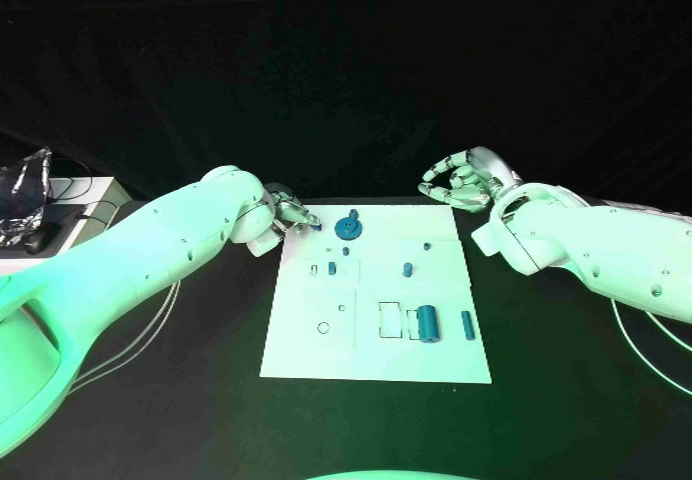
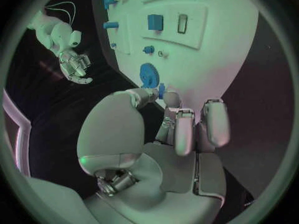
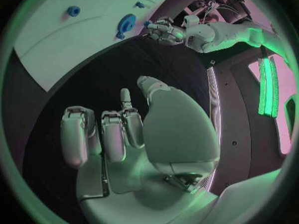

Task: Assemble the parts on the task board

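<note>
Board (image 1: 378, 365) sits flat mid-table (image 1: 173, 420), white against the black top, and we can't read any writing, brand or label on it, just thin outlined boxes. Parts are spread over it: a round gear (image 1: 348, 227) at the far edge with a small peg (image 1: 355, 213) just beyond it, two small pegs (image 1: 332, 268) and (image 1: 408, 269) across the middle, and nearer us a fat cylinder (image 1: 428, 324) lying next to a rectangular slot (image 1: 389, 319), with a slim pin (image 1: 466, 323) just to its side.

Our left hand (image 1: 284, 215) is at the board's far left corner. From the left wrist view, its thumb and a fingertip (image 2: 163, 95) pinch a small blue piece (image 2: 161, 90) right beside the gear (image 2: 148, 75), while the other fingers stay fairly straight and apart.

Our right hand (image 1: 464, 178) hangs off the board past its far right corner, well apart from every part. The right wrist view shows its fingers (image 3: 114, 134) curled in toward the palm with nothing in them, over bare black table.

Off at the table's left edge we see a crinkly silver bag (image 1: 23, 200) on a pale box with dark cables, no readable text there either.
</note>
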Available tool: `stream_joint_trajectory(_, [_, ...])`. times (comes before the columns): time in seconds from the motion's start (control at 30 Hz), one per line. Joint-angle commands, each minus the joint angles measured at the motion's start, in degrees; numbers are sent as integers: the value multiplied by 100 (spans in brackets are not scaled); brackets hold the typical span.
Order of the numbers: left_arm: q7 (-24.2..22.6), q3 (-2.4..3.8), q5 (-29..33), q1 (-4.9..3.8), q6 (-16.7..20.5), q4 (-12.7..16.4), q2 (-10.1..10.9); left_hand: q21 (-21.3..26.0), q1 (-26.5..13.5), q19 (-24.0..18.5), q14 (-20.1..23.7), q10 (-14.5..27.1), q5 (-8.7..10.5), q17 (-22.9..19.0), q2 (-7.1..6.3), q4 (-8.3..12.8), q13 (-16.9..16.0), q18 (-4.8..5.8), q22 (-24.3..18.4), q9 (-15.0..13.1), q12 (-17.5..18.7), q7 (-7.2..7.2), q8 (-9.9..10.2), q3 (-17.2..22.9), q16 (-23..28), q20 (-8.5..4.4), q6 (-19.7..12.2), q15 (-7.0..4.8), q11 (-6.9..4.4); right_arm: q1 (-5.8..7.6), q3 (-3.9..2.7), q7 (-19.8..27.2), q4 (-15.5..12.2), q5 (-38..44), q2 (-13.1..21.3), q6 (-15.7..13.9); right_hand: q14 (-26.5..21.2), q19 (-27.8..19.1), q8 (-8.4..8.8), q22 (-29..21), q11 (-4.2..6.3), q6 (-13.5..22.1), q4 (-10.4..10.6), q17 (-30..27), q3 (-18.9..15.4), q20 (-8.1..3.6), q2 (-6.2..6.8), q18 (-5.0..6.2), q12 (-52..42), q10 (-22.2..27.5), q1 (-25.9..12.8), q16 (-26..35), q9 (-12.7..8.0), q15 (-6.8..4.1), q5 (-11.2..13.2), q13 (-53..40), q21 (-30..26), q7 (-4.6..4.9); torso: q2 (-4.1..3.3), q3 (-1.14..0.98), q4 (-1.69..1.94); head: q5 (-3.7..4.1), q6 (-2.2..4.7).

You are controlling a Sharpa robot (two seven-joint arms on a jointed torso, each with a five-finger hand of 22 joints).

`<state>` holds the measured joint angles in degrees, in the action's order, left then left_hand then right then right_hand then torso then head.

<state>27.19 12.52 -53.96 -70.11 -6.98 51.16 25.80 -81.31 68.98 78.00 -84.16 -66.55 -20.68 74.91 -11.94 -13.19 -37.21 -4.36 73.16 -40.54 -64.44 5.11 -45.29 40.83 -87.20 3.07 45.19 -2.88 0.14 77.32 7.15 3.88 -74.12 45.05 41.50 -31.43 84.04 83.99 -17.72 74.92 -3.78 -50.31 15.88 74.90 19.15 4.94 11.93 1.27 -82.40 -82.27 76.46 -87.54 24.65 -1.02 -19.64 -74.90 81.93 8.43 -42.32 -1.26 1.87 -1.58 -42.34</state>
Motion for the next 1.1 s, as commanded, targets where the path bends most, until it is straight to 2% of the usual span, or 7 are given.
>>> stream_joint_trajectory(0.03, [4,-2,333,-6,173,264,145,-61,-167,81,-432,-193,-135,982,-15,1059,-203,43,81,32,-106,-88,-26,1003,-51,-15,173,-67,-36,-4,-2,56,13,36,-2,58,445,277,5,978,2,40,-7,889,28,34,19,65,5,-2,-31,23,5,47,-25,-782,-21,10,35,-7,20,-6,-5])
stream_joint_trajectory(0.2, [-27,-106,367,2,401,909,551,-107,-393,149,-458,-405,-502,1068,-77,1175,-356,62,167,47,-143,-167,-69,1038,-86,-72,340,-129,-108,-8,-2,53,35,31,17,63,443,277,5,977,2,41,-5,878,37,33,25,66,4,-3,-40,28,9,47,-27,-782,-24,10,74,-10,50,2,-24])
stream_joint_trajectory(0.4, [-74,-194,283,47,624,1529,893,-142,-471,200,-466,-497,-663,1090,-95,1226,-439,78,234,54,-161,-196,-93,1040,-96,-99,393,-156,-136,-18,-1,50,61,26,24,72,442,277,5,977,2,40,-6,875,39,33,25,66,7,0,-40,30,9,47,-28,-778,-24,10,114,-11,70,-15,-42])
stream_joint_trajectory(0.53, [-112,-291,182,94,776,1882,1064,-166,-515,234,-478,-589,-722,1133,-106,1246,-560,89,279,58,-218,-219,-112,1022,-115,-112,438,-171,-156,-30,0,51,73,23,23,79,442,276,5,975,3,40,-7,875,42,33,26,66,6,-2,-38,30,10,46,-33,-779,-27,10,142,-8,77,-23,-65])
stream_joint_trajectory(0.9, [-208,-481,-213,305,1227,2394,1326,-205,-530,289,-481,-688,-793,1132,-128,1291,-672,106,351,75,-263,-250,-119,1010,-116,-135,493,-198,-186,-55,1,53,72,12,29,85,442,274,5,973,4,40,-10,876,49,33,25,67,4,-4,-35,30,11,46,-46,-781,-31,9,183,-19,94,-39,-131])
stream_joint_trajectory(1.1, [-185,-539,-358,440,1326,2524,1354,-213,-536,301,-482,-706,-817,1137,-135,1299,-695,110,366,81,-270,-254,-118,1009,-118,-141,505,-203,-191,-59,1,54,63,11,35,85,441,277,4,977,4,40,-11,872,53,33,25,66,6,-2,-34,32,12,46,-56,-779,-24,9,168,-16,85,-44,-154])
